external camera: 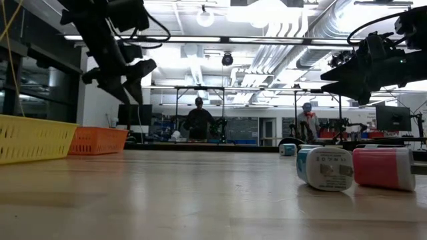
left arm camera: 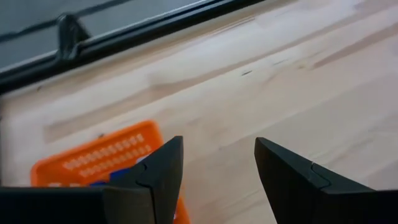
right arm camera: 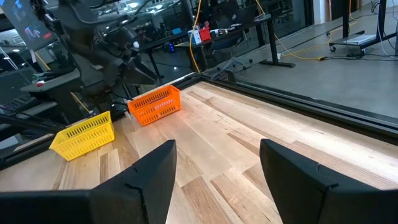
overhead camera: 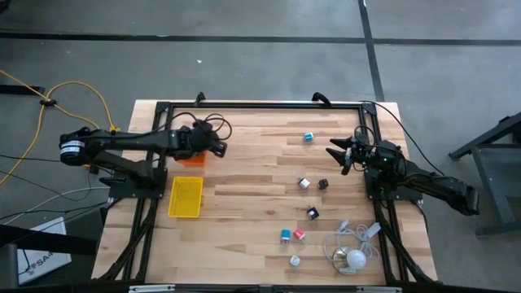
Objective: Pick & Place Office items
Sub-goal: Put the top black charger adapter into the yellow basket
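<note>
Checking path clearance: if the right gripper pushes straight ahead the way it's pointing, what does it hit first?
Nothing nearby: the open right gripper faces bare tabletop. Farther along that line sit the orange basket and left gripper; depth is uncertain.

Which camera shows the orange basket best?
The right wrist view: the whole orange basket stands unobstructed. From above the left arm covers most of it; the low view shows one side; the left wrist view crops it.
</note>
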Robot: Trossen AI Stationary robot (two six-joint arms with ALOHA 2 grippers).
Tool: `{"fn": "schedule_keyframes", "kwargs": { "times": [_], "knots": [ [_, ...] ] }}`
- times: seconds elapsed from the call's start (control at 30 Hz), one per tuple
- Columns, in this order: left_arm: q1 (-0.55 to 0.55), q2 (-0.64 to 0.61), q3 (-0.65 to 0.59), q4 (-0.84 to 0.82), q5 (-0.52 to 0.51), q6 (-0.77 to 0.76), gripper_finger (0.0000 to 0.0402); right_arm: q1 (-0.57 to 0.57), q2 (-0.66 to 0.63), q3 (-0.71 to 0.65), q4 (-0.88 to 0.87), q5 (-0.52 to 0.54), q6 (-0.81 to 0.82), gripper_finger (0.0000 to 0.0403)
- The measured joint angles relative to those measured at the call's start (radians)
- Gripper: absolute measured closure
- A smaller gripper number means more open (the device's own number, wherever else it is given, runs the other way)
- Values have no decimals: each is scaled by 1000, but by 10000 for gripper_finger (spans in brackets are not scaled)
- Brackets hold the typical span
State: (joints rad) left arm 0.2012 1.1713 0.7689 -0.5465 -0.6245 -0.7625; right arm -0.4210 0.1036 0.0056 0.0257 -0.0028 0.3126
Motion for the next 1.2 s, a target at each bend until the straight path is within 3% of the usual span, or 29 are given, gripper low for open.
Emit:
{"fn": "schedule_keyframes", "kwargs": {
  "times": [0.5,0.73,0.93,1.2],
  "knots": [
    [-88,0,0,124,3,223,211,0,0,0,0,0,0,184],
    [-120,0,0,214,21,405,211,0,0,0,0,0,0,184],
    [-91,-14,0,310,179,602,211,0,0,0,0,0,0,184],
    [63,-33,0,326,533,726,211,0,0,0,0,0,0,184]
  ]
}}
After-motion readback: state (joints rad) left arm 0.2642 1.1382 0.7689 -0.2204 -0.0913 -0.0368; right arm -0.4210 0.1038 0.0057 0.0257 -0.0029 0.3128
